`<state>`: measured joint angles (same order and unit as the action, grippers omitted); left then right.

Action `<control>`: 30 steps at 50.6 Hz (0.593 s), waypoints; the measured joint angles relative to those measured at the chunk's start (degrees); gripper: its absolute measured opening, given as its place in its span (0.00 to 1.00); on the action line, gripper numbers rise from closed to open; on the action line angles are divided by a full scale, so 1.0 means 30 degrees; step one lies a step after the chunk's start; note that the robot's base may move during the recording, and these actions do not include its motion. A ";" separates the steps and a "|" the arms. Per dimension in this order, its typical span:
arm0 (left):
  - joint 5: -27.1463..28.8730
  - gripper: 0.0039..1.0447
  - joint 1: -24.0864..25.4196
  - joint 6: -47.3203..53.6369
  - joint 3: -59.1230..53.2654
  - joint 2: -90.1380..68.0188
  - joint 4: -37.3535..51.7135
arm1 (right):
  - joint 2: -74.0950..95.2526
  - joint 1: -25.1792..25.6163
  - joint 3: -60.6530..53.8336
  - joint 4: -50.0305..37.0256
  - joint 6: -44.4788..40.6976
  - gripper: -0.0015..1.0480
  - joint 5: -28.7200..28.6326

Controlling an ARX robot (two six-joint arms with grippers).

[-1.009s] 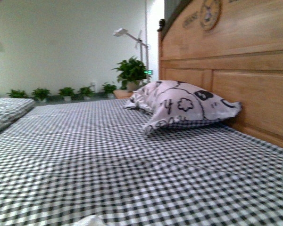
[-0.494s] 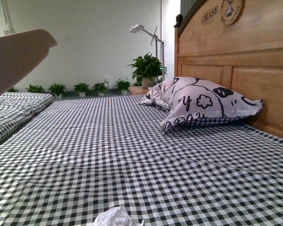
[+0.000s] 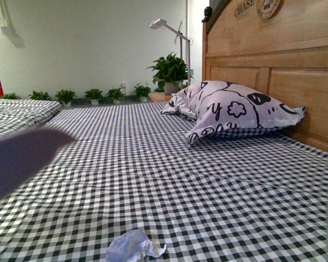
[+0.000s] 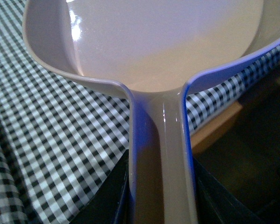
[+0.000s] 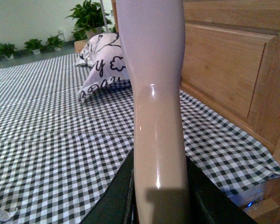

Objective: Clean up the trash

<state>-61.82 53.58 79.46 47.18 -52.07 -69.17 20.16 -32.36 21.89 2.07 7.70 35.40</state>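
1. On the front view I see the trash (image 3: pixel 132 246), a small crumpled white wad. It lies on the checked sheet (image 3: pixel 153 164) well apart from the pillow (image 3: pixel 235 112), nearer to me than the pillow and off to its left.
2. The pillow, white with black cartoon print, leans against the wooden headboard (image 3: pixel 284 65) and touches it.
3. Potted plants (image 3: pixel 168 70) and a white lamp (image 3: pixel 159 24) stand beyond the pillow, by the far wall.
4. A dark blurred shape (image 3: pixel 22 161) sits far left of the pillow; it is too out of focus for me to name.
5. On the left wrist view, my left gripper (image 4: pixel 161 200) has its jaws closed narrow on the handle of the pale dustpan (image 4: pixel 168 37). The pan's bowl hangs over the checked sheet.
6. On the right wrist view, my right gripper (image 5: pixel 158 205) clamps a pale handle (image 5: pixel 156 70) that rises straight between its jaws. I cannot tell what tool this handle belongs to.
7. That same view shows the pillow past the handle, against the headboard, and a scrap of the white wad at the frame's edge, well away from the pillow.
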 joint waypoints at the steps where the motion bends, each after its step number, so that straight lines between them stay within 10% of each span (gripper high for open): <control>1: 0.0240 0.26 0.0211 0.1545 -0.0066 -0.0452 -0.0561 | 0.0000 0.0000 0.0000 0.0000 0.0000 0.20 0.0000; 12: 0.1967 0.26 0.1239 0.8386 -0.1945 -0.2637 0.1209 | 0.0000 0.0000 0.0000 0.0000 0.0000 0.20 0.0000; 30: 0.2484 0.26 -0.1807 0.6594 -0.4255 -0.2805 0.9537 | 0.0000 0.0000 0.0000 0.0000 0.0000 0.20 -0.0007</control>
<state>-54.37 48.16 99.24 34.41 -60.49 -40.56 20.16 -32.36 21.89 2.07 7.70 35.38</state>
